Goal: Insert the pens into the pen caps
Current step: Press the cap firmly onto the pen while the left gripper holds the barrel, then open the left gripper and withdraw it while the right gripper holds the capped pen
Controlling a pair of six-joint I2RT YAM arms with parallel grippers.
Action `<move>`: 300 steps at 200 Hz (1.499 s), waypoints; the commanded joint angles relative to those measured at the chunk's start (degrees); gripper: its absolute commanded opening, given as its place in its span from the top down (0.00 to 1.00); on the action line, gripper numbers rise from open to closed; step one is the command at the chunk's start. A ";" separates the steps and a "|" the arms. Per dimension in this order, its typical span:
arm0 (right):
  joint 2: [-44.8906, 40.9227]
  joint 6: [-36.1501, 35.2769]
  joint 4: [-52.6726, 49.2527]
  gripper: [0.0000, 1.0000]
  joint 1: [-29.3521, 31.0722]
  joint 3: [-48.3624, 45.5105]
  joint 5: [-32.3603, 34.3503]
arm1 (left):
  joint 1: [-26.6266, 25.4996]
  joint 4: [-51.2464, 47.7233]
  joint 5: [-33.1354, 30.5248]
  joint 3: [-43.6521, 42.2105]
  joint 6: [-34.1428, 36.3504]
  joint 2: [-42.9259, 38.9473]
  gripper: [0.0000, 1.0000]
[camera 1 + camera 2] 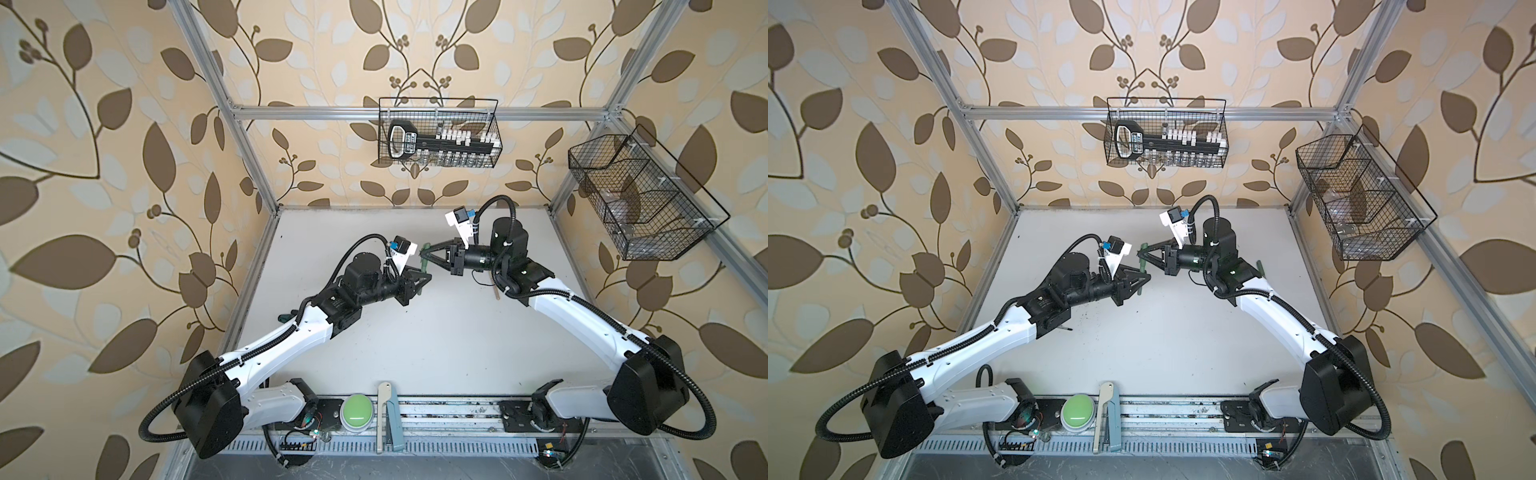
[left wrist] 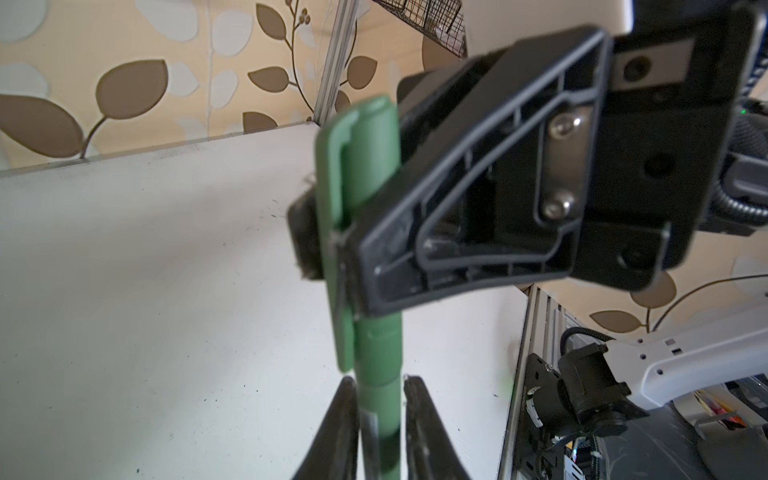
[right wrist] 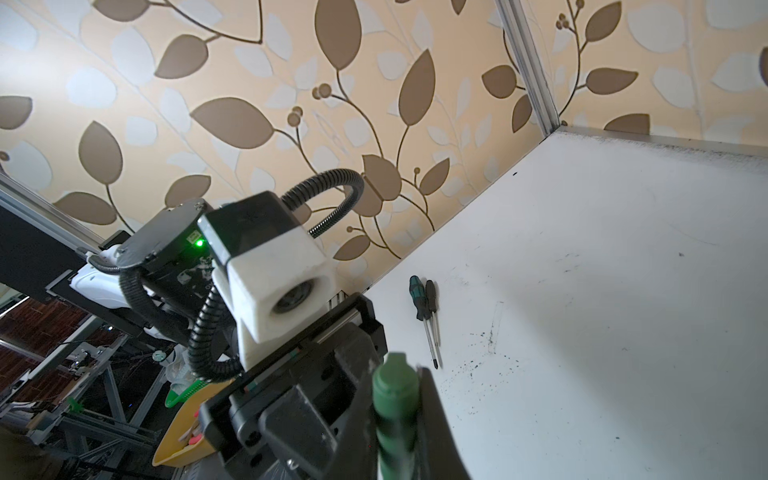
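Note:
In both top views a dark green pen [image 1: 422, 267] hangs in the air over the middle of the table, its upper end inside a green pen cap [image 2: 370, 166] with a clip. My right gripper [image 1: 424, 252] is shut on the cap [image 3: 395, 399]. Just below it, my left gripper [image 1: 424, 277] closes on the pen's barrel [image 2: 380, 395], with its fingers [image 2: 345, 415] close against both sides. A tan pen [image 1: 496, 293] lies on the table, partly hidden under the right arm. A dark green piece [image 1: 1259, 268] shows beside that arm; whether it is a pen or a cap I cannot tell.
Two screwdrivers [image 3: 426, 316] lie on the table beneath the left arm. A wire basket [image 1: 438, 133] hangs on the back wall and another wire basket [image 1: 640, 199] on the right wall. A green button [image 1: 356, 407] and a pale tool [image 1: 384, 411] sit at the front edge.

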 commanded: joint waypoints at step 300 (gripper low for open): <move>-5.23 -0.20 7.46 1.00 2.89 -18.31 -9.89 | 7.97 11.50 4.27 16.63 6.34 -0.65 1.00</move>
